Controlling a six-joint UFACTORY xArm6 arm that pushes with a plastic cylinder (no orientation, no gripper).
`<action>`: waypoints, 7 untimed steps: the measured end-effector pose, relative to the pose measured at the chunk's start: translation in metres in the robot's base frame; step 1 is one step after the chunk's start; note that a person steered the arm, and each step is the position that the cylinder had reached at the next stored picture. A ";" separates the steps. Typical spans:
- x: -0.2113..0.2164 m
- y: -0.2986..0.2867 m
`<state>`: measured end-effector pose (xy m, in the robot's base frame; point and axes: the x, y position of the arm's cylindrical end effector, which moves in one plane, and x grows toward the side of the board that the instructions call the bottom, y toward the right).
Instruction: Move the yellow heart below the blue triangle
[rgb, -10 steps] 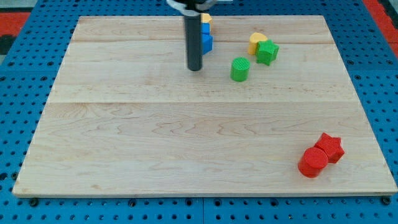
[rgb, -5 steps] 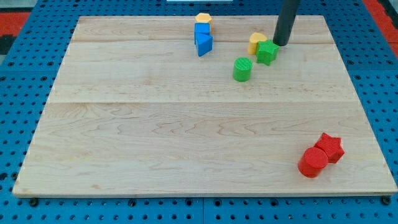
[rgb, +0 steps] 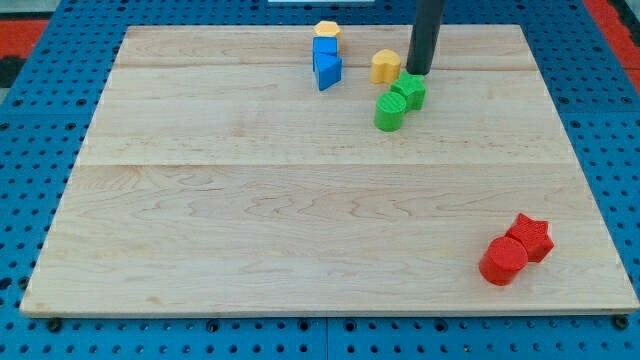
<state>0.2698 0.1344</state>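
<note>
Wooden surface (rgb: 250, 220): my tip (rgb: 417, 73), a plain rod with no gripper to open, sits just right of the yellow heart (rgb: 385, 66), above the green block (rgb: 408, 91); blue triangle (rgb: 326, 70) further left.

Pale smooth wooden board (rgb: 250, 230), matt plastic-looking yellow heart (rgb: 385, 66), matt dark rod (rgb: 425, 35).

green blocks (rgb: 398, 102), red blocks (rgb: 515, 250)

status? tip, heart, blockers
My tip just right of yellow heart. Heart right of blue triangle, not below yet. Green blocks near below tip.
</note>
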 end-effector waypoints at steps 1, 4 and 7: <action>0.005 -0.016; 0.032 -0.050; 0.024 -0.066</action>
<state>0.2934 0.0682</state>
